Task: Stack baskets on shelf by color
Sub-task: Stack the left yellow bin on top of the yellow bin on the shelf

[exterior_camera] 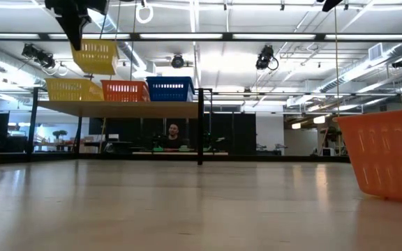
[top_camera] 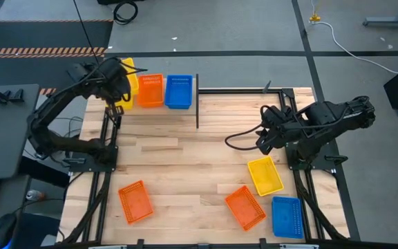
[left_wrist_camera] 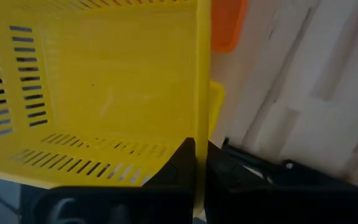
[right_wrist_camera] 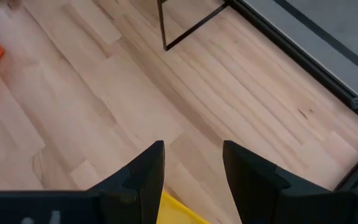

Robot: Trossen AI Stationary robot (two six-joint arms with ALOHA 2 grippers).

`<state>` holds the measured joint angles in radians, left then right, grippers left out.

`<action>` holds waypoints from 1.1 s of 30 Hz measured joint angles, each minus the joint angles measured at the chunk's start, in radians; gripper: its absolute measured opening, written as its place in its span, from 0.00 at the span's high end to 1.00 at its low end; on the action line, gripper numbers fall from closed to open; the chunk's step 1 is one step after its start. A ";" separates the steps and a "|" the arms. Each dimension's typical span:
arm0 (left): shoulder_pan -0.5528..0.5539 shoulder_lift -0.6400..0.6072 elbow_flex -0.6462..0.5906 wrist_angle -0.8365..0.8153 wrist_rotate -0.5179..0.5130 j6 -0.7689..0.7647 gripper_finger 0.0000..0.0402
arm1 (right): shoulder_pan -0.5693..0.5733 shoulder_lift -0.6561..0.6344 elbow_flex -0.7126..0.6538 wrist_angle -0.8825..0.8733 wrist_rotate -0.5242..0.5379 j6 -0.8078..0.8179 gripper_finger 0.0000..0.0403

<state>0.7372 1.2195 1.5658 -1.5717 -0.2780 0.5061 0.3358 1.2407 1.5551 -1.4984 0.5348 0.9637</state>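
Left gripper (left_wrist_camera: 194,163): clamped on the rim wall of a yellow basket (exterior_camera: 95,56), one finger inside and one outside, fingers nearly together with only the thin wall between them.
Left arm pose: base at nine o'clock on the table, elbow folded outward past the table edge, forearm reaching to eleven o'clock over the end of the shelf (exterior_camera: 117,108).
Held basket: lifted clear, hanging a little tilted above the shelf, directly over another yellow basket (exterior_camera: 72,89) and apart from it.
Shelf row: the yellow basket at the end, an orange basket (top_camera: 150,90) just beside it, a blue basket (top_camera: 179,91) beside that, all three upright and side by side at eleven to twelve o'clock on the table.
Right gripper (right_wrist_camera: 192,163): fingers apart by a moderate gap, holding nothing, pointed down at bare table boards.
Right arm pose: base at three o'clock, arm bent inward, gripper hanging over the table between centre and three o'clock.
Loose baskets near the right arm: a yellow one (top_camera: 264,175) at four o'clock just beneath the gripper's edge, an orange one (top_camera: 244,207) at five o'clock, a blue one (top_camera: 287,216) beside it at the table corner.
Far loose basket: an orange one (top_camera: 135,201) at seven o'clock, well apart from the others.
Background: a person (exterior_camera: 173,137) seated far behind the table.
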 joint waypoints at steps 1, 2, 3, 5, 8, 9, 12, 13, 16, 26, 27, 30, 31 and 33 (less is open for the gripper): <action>0.011 -0.004 0.000 0.001 0.014 0.020 0.97 | -0.002 0.000 0.000 0.000 0.000 -0.003 0.58; 0.020 -0.008 0.000 0.001 0.018 0.044 0.97 | -0.005 0.000 0.000 0.000 0.000 -0.006 0.58; 0.028 -0.011 0.000 0.001 0.020 0.068 0.97 | -0.006 0.000 0.000 0.000 0.000 -0.009 0.58; 0.040 -0.017 0.000 0.000 0.020 0.112 0.97 | -0.006 0.000 0.000 0.000 0.000 -0.024 0.58; 0.056 -0.020 0.000 0.001 0.021 0.167 0.97 | -0.006 0.000 0.000 0.000 0.000 -0.048 0.58; 0.060 -0.021 0.000 0.001 0.021 0.180 0.97 | -0.006 0.000 0.000 0.000 0.000 -0.050 0.58; 0.078 -0.021 0.000 0.001 -0.001 0.204 0.97 | -0.006 0.000 0.000 0.000 0.000 -0.050 0.58; 0.087 -0.021 0.000 0.001 -0.020 0.206 0.97 | -0.006 0.000 0.000 0.001 0.000 -0.048 0.58; 0.117 -0.021 0.000 0.001 -0.033 0.205 0.97 | -0.006 0.000 0.000 0.004 0.000 -0.043 0.58; 0.210 -0.021 -0.003 0.001 0.010 0.297 0.97 | -0.006 0.000 0.000 0.011 0.012 -0.043 0.58; 0.218 -0.021 -0.003 0.000 0.015 0.311 0.97 | -0.006 0.000 0.000 0.011 0.012 -0.043 0.58; 0.240 -0.014 -0.006 0.003 0.053 0.326 0.97 | -0.006 0.000 0.000 0.011 0.014 -0.043 0.58; 0.249 -0.014 -0.015 0.003 0.057 0.331 0.97 | -0.006 0.000 0.000 0.011 0.014 -0.043 0.58; 0.263 -0.016 -0.051 0.002 0.072 0.349 0.97 | -0.006 0.000 0.000 0.011 0.014 -0.043 0.58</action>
<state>1.0002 1.2030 1.5144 -1.5700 -0.2065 0.8551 0.3302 1.2407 1.5551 -1.4872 0.5491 0.9203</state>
